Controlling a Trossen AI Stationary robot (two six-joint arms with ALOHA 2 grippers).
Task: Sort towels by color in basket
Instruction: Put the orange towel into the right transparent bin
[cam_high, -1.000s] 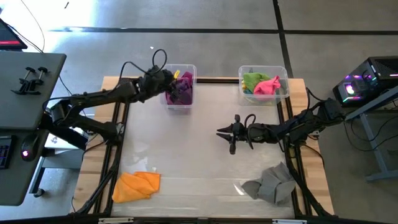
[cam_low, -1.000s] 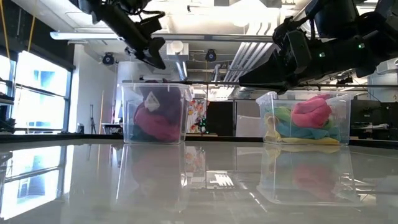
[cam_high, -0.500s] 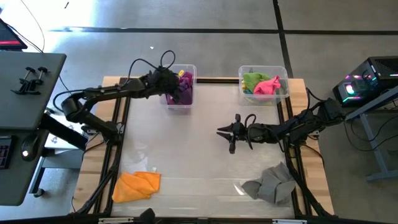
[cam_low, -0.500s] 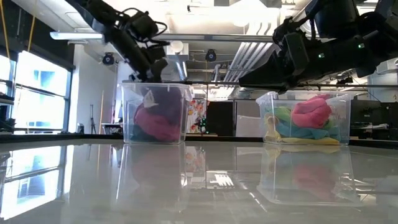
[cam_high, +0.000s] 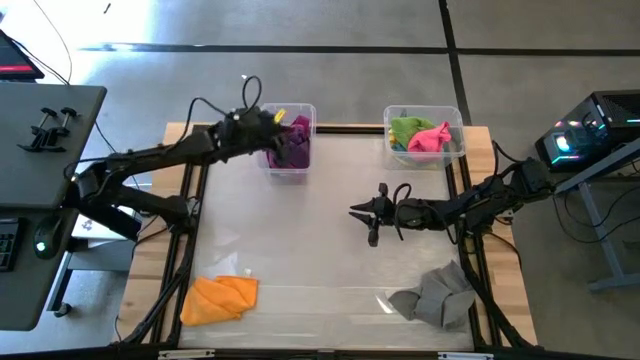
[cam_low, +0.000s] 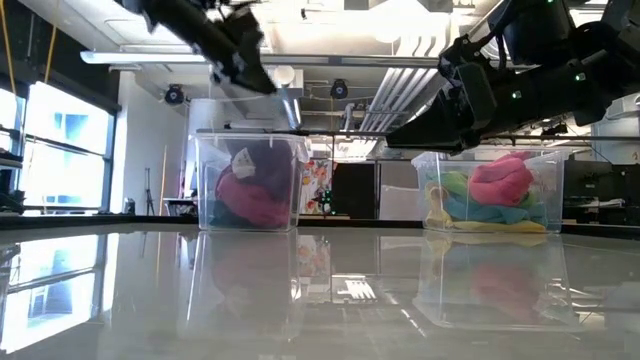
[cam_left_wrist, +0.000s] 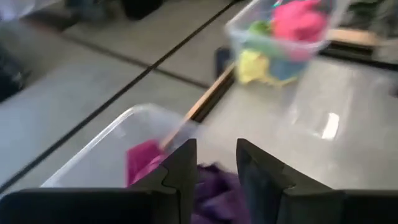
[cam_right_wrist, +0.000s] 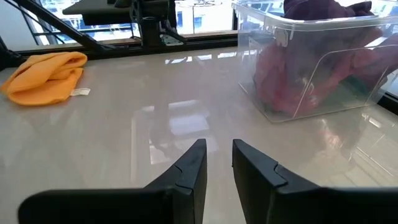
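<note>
Left gripper (cam_high: 271, 119) has lifted off purple towel (cam_high: 291, 148).

Grey floor (cam_high: 350, 25), bright windows (cam_low: 55, 140), exposed ceiling pipes (cam_low: 350, 60).

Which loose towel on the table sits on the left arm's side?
The orange towel, at the table's near-left corner. The grey towel, the only other one outside the bins, lies at the near-right corner, under the right arm.

Grey side desk (cam_high: 50, 110), lit computer tower (cam_high: 590, 125)
</note>
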